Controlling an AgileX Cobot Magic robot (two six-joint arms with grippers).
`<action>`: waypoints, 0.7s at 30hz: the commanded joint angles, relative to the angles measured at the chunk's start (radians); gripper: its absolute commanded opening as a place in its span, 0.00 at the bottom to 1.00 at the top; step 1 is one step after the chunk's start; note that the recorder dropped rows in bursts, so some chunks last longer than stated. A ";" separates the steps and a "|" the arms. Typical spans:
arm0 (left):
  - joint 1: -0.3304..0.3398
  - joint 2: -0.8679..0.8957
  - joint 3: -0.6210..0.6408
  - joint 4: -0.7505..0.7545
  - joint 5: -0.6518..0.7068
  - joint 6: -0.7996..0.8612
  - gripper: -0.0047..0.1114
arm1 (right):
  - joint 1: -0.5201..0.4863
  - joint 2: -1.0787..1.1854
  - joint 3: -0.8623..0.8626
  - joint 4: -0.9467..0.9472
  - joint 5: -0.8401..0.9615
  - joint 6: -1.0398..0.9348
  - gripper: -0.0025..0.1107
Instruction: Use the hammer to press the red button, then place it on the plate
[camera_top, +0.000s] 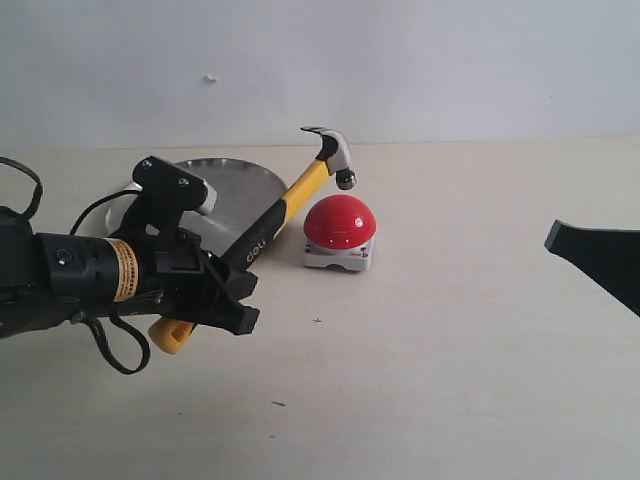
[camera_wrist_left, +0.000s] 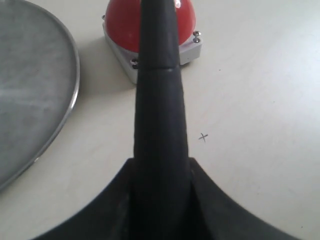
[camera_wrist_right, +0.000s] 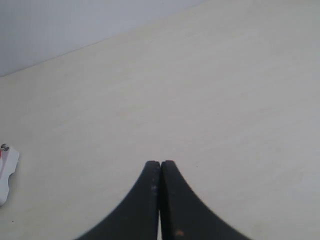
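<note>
My left gripper is shut on the black grip of the hammer, whose handle slants up to the right. The dark steel head hangs just above the red button, slightly toward its far side; I cannot tell whether it touches. In the left wrist view the black handle runs out from between the jaws over the red button. The steel plate lies behind the handle, left of the button, and shows as the plate beside the handle. My right gripper is shut and empty, far right.
The white base of the button shows at the edge of the right wrist view. A small cross mark is drawn on the pale table near the hammer handle. The right arm's dark tip sits at the far right edge.
</note>
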 joint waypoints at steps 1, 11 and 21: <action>0.000 -0.014 -0.018 -0.012 -0.081 0.006 0.04 | 0.000 -0.003 0.004 -0.003 -0.010 0.001 0.02; 0.007 -0.200 -0.018 -0.018 -0.079 0.003 0.04 | 0.000 -0.003 0.004 -0.003 -0.010 0.001 0.02; -0.008 0.086 -0.018 0.013 -0.056 -0.082 0.04 | 0.000 -0.003 0.004 -0.003 -0.010 0.001 0.02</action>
